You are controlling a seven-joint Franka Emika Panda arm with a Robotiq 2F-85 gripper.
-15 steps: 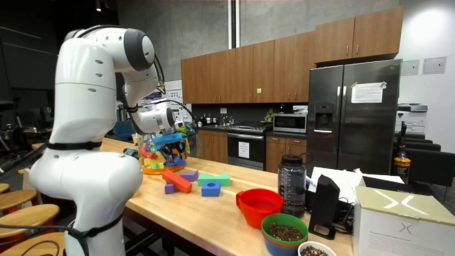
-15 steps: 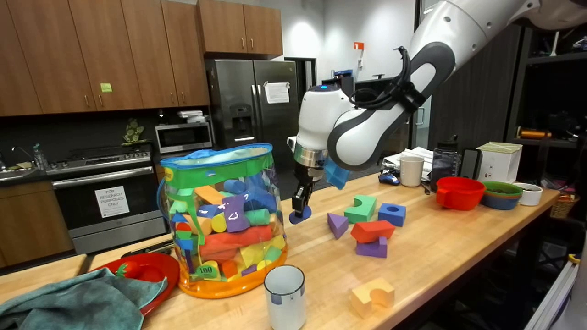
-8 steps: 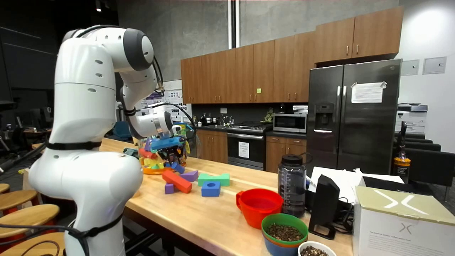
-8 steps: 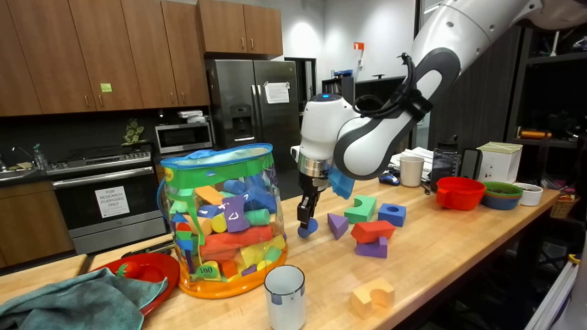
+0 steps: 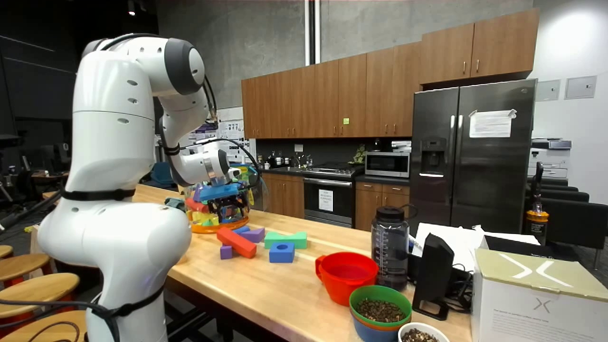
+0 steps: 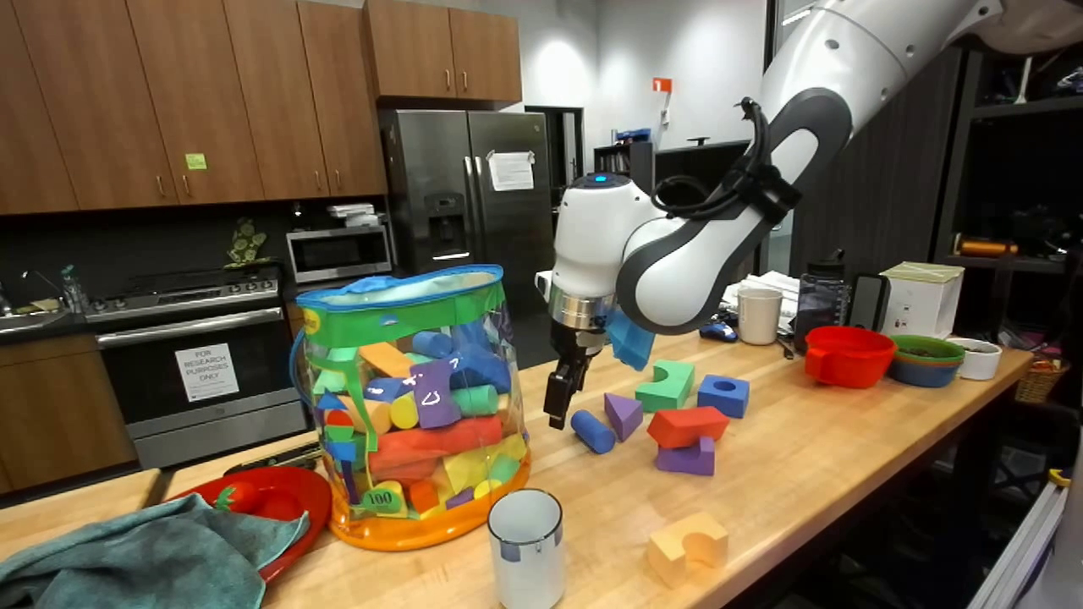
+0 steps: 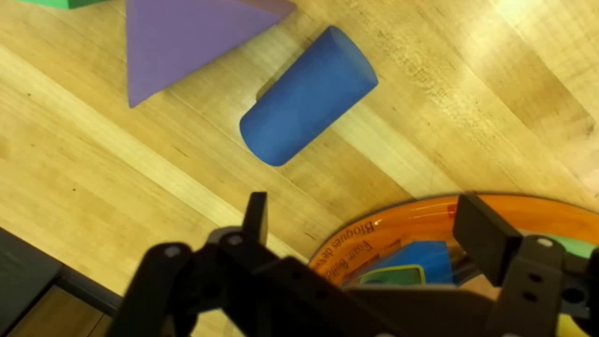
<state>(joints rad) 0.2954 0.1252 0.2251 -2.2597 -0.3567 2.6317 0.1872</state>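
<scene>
My gripper (image 7: 362, 210) is open in the wrist view, its black fingers wide apart with nothing held between them. A blue foam cylinder (image 7: 309, 98) lies on its side on the wooden table, just beyond the fingertips and apart from them. In an exterior view the gripper (image 6: 558, 414) hovers low over the table, between that cylinder (image 6: 592, 431) and a clear zippered bag (image 6: 406, 317) full of foam blocks. Part of the bag's orange base (image 7: 412, 210) shows behind the fingers in the wrist view. A purple triangular block (image 7: 187, 42) lies close beside the cylinder.
Near the cylinder are a green block (image 6: 666, 386), a blue block with a hole (image 6: 734, 404), and a red block (image 6: 687, 427) leaning on a purple one (image 6: 685, 458). A glass (image 6: 526, 558), an orange-tan arch block (image 6: 689, 545) and a red cup (image 5: 346, 275) also stand on the table.
The gripper came down toward the table with the blue cylinder, then its fingers opened. The cylinder dropped and now lies on the table, tipped toward the purple triangle.
</scene>
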